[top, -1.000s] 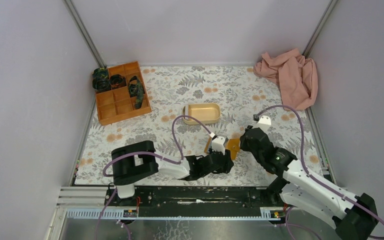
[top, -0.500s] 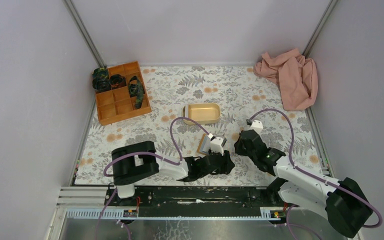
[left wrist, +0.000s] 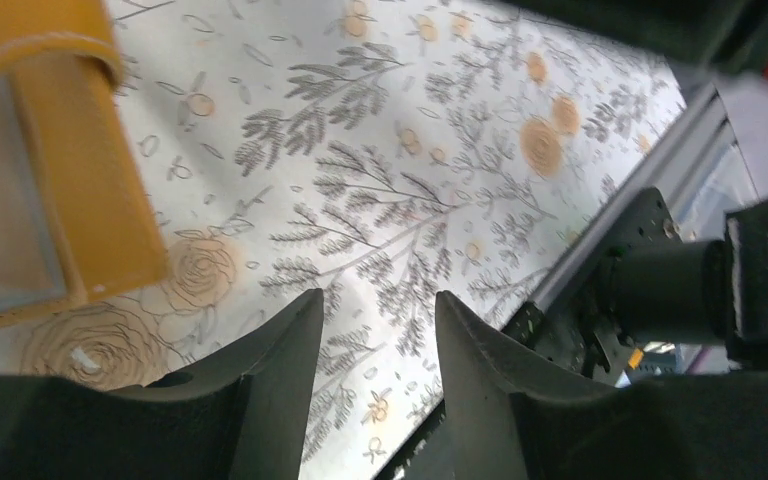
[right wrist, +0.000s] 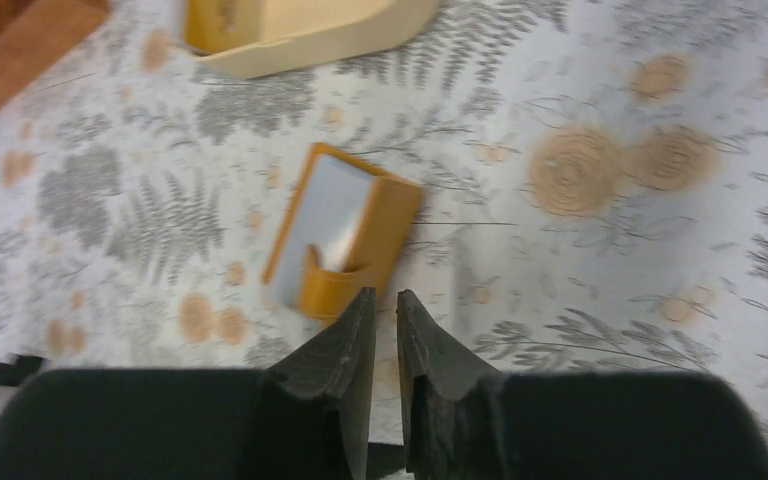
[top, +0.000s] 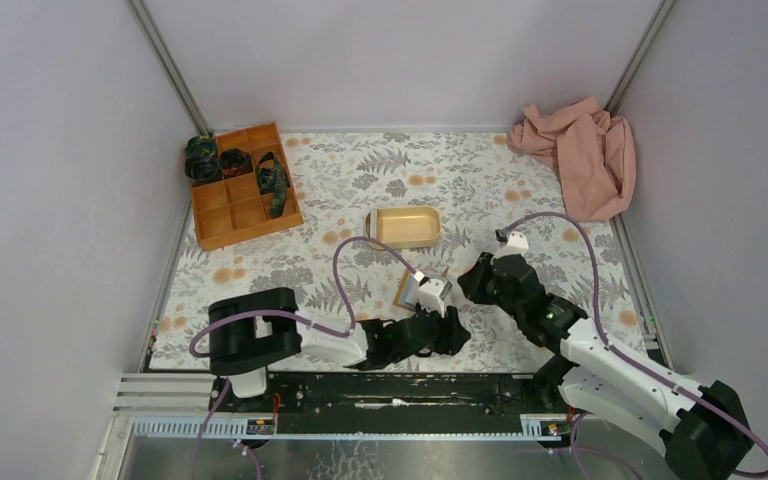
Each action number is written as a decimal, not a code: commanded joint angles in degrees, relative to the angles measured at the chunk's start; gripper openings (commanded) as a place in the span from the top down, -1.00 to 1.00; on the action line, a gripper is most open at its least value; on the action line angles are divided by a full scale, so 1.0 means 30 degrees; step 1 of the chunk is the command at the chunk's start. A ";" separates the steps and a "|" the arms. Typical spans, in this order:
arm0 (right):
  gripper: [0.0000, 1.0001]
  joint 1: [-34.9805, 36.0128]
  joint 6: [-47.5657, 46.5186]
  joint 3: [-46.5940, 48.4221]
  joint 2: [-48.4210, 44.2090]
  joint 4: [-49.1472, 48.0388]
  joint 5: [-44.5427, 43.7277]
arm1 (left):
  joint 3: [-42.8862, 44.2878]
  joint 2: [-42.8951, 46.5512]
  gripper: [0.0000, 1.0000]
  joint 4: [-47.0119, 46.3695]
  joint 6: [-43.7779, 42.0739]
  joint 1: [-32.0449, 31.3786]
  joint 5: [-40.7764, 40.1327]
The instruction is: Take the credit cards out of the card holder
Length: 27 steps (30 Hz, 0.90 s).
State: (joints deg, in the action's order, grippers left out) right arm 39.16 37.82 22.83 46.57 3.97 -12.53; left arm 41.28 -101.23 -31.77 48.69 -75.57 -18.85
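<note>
- The card holder [right wrist: 345, 235] lies on the floral mat [right wrist: 610, 250], near the mat's middle and on the near side of the beige tray [right wrist: 310, 50].
- Condition of the holder: it is folded open. The orange-tan outer skin faces the mat, a pale blue-grey face is turned up, and the tab curls up at its near end.
- Contents: I cannot tell whether the pale face is lining or a card.
- My right gripper [right wrist: 384, 297]: the fingers stand a narrow gap apart, with nothing between them.
- Right gripper position: the fingertips point down at the mat just beside the near end of the holder, next to the tab. I cannot tell whether they touch it.
- My left gripper [left wrist: 378, 300]: the fingers are clearly apart and grip nothing. Only mat shows through the gap.
- Left gripper position: it is low over the mat. In the left wrist view the holder sits off to one side of the fingers, apart from them.
- Arm layout in the top view: both wrists meet near the holder, with the left arm stretched along the near edge of the mat and the right arm reaching in from the near right.
- Other items: the orange compartment box [top: 225, 225] sits at the far left of the mat with dark rolled items [top: 203, 158] in its far cells. A pink cloth [top: 580, 150] is bunched at the far right corner.
</note>
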 commanded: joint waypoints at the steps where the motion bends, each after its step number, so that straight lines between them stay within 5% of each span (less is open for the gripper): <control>1: 0.56 -0.0118 -0.0153 0.2673 0.0349 -0.0055 0.3158 | -0.1149 0.0969 -0.05 -0.2704 -0.1506 -0.1151 -0.0937; 11: 0.42 -0.0064 -0.0843 0.4173 0.3283 -0.0831 0.5289 | -0.5604 0.4424 -0.07 -0.5771 -0.1380 -0.2717 -0.3731; 20: 0.33 0.0878 -0.1497 0.4903 0.4733 -0.1315 0.5490 | -0.7040 0.9792 -0.08 0.2082 0.0974 -0.2838 -0.8569; 27: 0.25 0.1227 -0.2390 0.5045 0.7524 -0.1386 0.5934 | -0.7160 1.0852 -0.09 0.5922 0.3365 -0.2769 -1.0378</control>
State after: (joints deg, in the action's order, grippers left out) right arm 41.95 33.56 35.86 65.21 0.93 3.60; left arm 20.21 -69.10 -23.14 53.04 -83.66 -42.94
